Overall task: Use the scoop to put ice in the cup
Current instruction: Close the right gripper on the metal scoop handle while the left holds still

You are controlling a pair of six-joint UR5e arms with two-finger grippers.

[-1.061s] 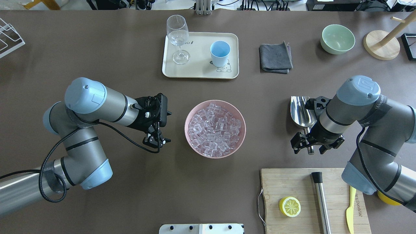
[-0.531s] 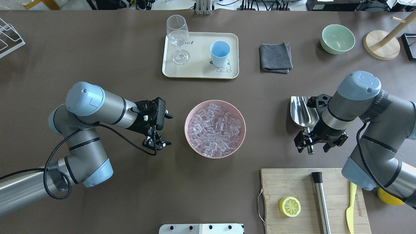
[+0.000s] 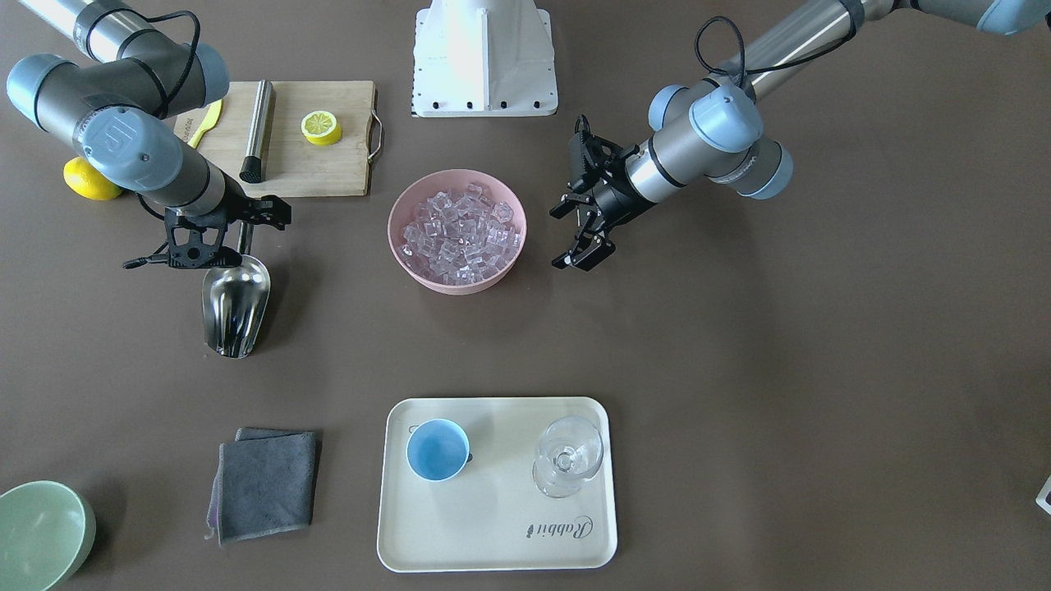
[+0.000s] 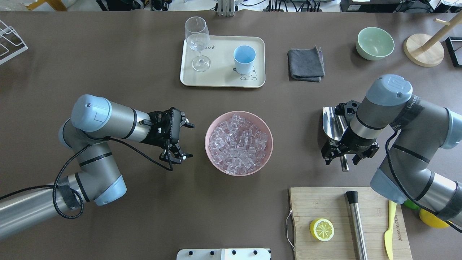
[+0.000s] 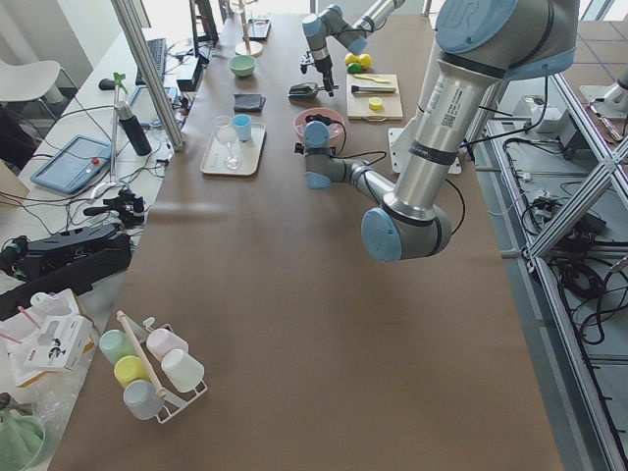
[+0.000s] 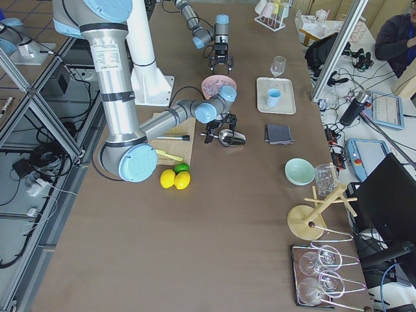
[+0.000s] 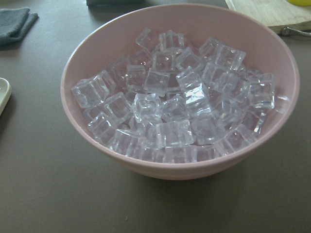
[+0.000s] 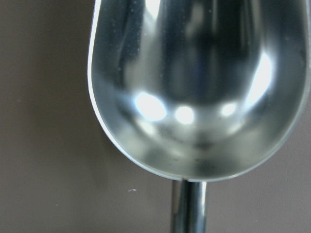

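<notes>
Lighting bright, even, from overhead; soft shadows on tabletop [image 4: 223,216]; white glare spots inside scoop [image 8: 194,97]; handle blurred.

Open table [image 4: 296,122] lies between scoop [image 4: 331,124] and pink bowl [image 4: 208,144], and between bowl and tray [image 4: 220,74]. Obstacles: a wine glass [image 4: 197,39] standing near the cup [image 4: 244,59] on the tray; the left gripper [image 4: 188,141], just beside the bowl's rim; the cutting board [image 4: 317,202], near the scoop's handle end.
</notes>
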